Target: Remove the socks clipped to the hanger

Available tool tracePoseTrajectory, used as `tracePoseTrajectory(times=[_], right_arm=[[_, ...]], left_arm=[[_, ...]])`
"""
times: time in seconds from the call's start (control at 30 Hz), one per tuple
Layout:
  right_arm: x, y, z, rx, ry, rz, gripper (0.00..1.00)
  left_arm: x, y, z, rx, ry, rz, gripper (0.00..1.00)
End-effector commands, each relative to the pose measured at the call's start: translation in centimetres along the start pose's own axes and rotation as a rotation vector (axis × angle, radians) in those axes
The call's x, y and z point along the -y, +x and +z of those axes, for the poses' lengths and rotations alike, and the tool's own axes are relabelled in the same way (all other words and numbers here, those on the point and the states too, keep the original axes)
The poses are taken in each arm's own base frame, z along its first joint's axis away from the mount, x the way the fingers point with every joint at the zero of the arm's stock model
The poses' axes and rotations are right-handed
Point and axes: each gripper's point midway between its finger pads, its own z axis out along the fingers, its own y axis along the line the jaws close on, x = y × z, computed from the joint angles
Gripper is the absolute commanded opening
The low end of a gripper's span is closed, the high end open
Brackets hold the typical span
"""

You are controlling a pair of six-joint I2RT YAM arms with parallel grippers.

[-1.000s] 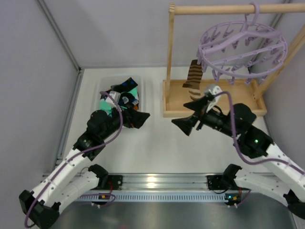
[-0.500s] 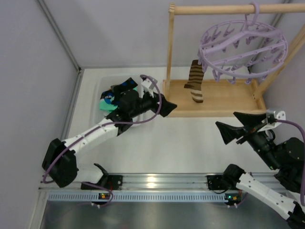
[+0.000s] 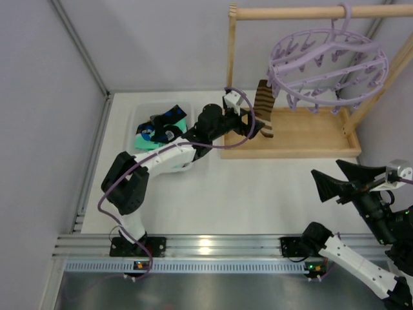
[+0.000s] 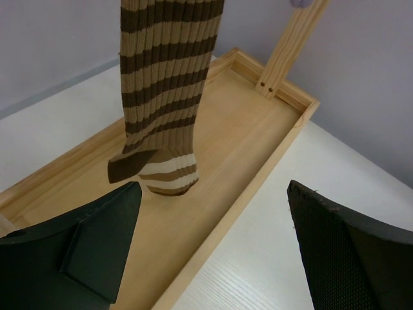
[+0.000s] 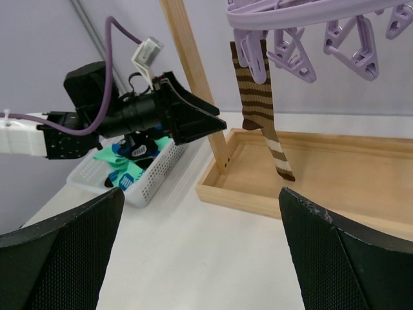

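- A white basket [image 3: 132, 123] sits near the bench's [image 3: 258, 194] far-left corner. In it lie loose socks [image 3: 161, 126], teal ones and black ones with blue-white marks.
- The left arm stretches from the near-left edge past the basket toward the wooden tray [image 3: 310, 132].
- The left gripper [image 3: 255, 126] hovers at the tray's left end. Its fingers [image 4: 97, 245] are spread wide apart with nothing between them.
- In the left wrist view, the gap between those fingers faces the toe of the brown striped sock [image 4: 164, 84]. The fingers are near the sock but apart from it.
- The brown striped sock hangs upright by its cuff from a clip on the left rim of the hanger [image 5: 284, 19]. Its toe is low over the tray's left half. Whether the toe touches the wood cannot be told.
- The lavender hanger hooks over the wooden rail [image 3: 290, 11] above the tray, at the bench's far-right corner. Its other visible clips dangle without socks.
- The right gripper [image 3: 324, 166] is over the bench's right edge, well apart from the tray and the sock. Its fingers [image 5: 64, 252] are wide apart and hold nothing, and it points toward the hanger.
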Motion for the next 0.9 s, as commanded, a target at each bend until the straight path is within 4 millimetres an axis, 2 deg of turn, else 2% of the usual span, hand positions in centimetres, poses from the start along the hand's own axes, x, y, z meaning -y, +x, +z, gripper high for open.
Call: tracePoseTrajectory(times=[0.0,0.23,0.43,0.57,0.6,0.67,0.73,0.87], right_arm=[[0.7,0.4,-0.6,-0.004,0.015,0.001,0.99],[0.2,1.4,-0.4,-0.021,-0.011,-0.002,0.99],[-0.2,1.3,0.0,-0.03,-0.027,-0.027,0.99],[-0.9,1.1,0.1,-0.034,-0.067,-0.044,0.99],[-1.1,1.1,0.1,-0.039,-0.079,-0.051,1.0],[-1.4,1.1,0.2,-0.041,-0.091,-0.057,0.99],[-1.5,1.3,0.4,-0.049,-0.096,-0.066,0.99],[-1.9,1.6,0.6,-0.068,-0.113,-0.087,0.99]], left_arm=[[0.0,-3.2,1.7,0.111,-0.02,0.098,0.98],[-3.0,-2.4,3.9,0.113,-0.141,0.209,0.98],[-5.3,-1.0,6.0,0.095,-0.178,0.249,0.98],[-6.7,-0.7,7.1,0.094,-0.192,0.286,0.98],[-6.7,-1.1,7.4,0.103,-0.19,0.29,0.98],[-7.0,-0.5,7.9,0.095,-0.174,0.289,0.98],[-6.2,-0.1,8.6,0.089,-0.099,0.293,0.98],[-6.1,0.4,9.6,0.085,-0.038,0.29,0.98]])
